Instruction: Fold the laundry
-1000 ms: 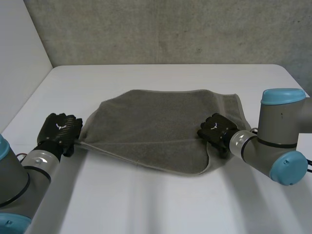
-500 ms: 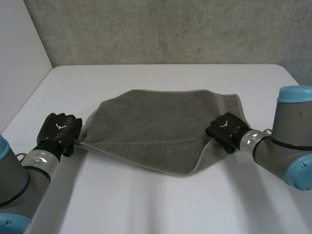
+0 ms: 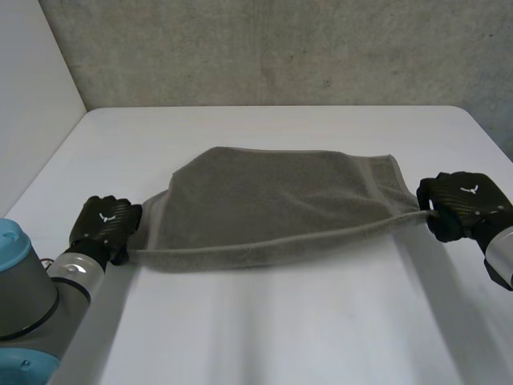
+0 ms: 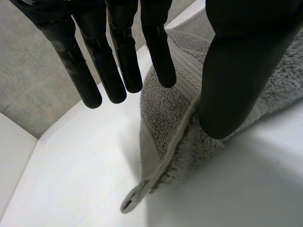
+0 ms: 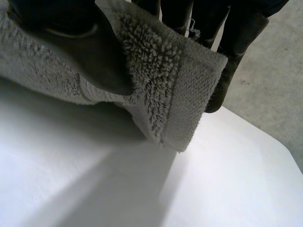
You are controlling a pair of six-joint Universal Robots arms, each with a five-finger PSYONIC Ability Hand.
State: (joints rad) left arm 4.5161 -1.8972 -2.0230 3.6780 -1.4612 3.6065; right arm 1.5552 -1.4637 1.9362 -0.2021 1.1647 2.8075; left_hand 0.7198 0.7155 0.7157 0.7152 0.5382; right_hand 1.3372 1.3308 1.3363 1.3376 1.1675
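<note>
Pinched towel (image 5: 175,85) corner hides most fingers (image 5: 234,52) of right hand (image 5: 71,47).

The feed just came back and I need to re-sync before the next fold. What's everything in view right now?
towel: one, grey, mid-table, its near edge pulled straight between the two hands.
table: one, white, under everything.
wall: one, grey concrete, behind the table's far edge.
side panel: one, white, along the table's left side.
left arm: one, grey with a light-blue cap, at the near left.
right arm: one, grey, at the near right.
left hand: one, black, pinching the towel's left corner between thumb and fingers.
right hand: one, black, pinching the towel's right corner.
</note>
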